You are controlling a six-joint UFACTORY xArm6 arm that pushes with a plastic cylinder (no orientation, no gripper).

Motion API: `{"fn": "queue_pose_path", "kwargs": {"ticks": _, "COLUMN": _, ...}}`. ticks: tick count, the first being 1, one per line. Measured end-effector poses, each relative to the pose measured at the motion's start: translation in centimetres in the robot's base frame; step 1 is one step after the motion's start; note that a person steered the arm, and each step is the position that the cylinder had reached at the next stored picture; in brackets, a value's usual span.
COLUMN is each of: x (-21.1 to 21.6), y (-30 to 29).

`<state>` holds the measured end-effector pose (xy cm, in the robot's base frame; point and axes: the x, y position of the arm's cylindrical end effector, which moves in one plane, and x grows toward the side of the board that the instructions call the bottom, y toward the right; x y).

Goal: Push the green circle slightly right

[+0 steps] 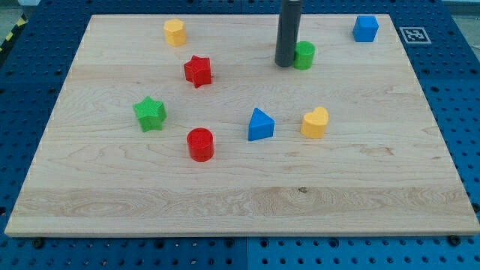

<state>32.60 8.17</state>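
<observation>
The green circle (305,55) stands near the view's top, right of centre, on the wooden board (240,195). My tip (285,63) is at the end of the dark rod that comes down from the view's top. It sits right against the green circle's left side, partly covering it.
A yellow hexagon (175,32) is at the top left, a red star (198,71) below it. A blue cube (365,28) is at the top right. A green star (150,113), red circle (200,144), blue triangle (260,124) and yellow heart (316,122) lie across the middle.
</observation>
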Motion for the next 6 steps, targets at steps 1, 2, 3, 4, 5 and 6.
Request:
{"fn": "queue_pose_path", "kwargs": {"ticks": 1, "x": 0.0, "y": 2.2}}
{"fn": "queue_pose_path", "kwargs": {"ticks": 2, "x": 0.0, "y": 4.1}}
{"fn": "queue_pose_path", "kwargs": {"ticks": 3, "x": -0.3, "y": 4.8}}
{"fn": "queue_pose_path", "kwargs": {"ticks": 4, "x": -1.0, "y": 4.4}}
{"fn": "queue_pose_path", "kwargs": {"ticks": 5, "x": -2.2, "y": 4.3}}
{"fn": "queue_pose_path", "kwargs": {"ticks": 6, "x": -2.0, "y": 5.4}}
